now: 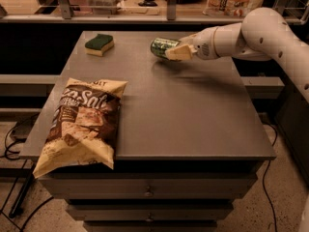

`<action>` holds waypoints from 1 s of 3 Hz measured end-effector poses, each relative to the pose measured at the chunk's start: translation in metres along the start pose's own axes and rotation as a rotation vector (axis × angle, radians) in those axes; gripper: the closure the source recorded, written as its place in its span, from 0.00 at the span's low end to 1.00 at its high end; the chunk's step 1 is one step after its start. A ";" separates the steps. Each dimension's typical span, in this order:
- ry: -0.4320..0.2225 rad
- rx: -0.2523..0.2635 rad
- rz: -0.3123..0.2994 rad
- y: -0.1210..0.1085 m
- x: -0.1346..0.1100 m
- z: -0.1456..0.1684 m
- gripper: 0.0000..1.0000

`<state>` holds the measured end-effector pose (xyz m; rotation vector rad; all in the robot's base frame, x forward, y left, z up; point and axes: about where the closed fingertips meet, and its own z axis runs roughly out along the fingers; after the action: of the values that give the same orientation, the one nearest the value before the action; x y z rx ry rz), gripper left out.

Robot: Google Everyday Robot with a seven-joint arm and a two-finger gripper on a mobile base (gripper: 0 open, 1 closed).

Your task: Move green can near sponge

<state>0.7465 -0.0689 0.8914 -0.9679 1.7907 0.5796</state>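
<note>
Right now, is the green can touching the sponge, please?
No, the green can, in the gripper over the far side of the table, is well apart from the sponge.

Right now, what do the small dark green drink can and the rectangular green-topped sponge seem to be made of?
The green can, held in the gripper over the table's far side, is probably metal, going by the glossy sheen on its side. The sponge looks like soft foam, with a matte dark green scouring top over a pale yellow base.

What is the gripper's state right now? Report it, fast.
Gripper: shut on the green can, holding it on its side over the far part of the table, apart from the sponge.
</note>
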 end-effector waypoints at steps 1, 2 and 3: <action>-0.008 -0.002 0.002 0.000 -0.001 0.004 1.00; -0.033 -0.010 0.007 0.002 -0.003 0.017 1.00; -0.115 -0.117 -0.009 0.017 -0.024 0.064 1.00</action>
<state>0.7715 -0.0033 0.8865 -1.0006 1.6649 0.7263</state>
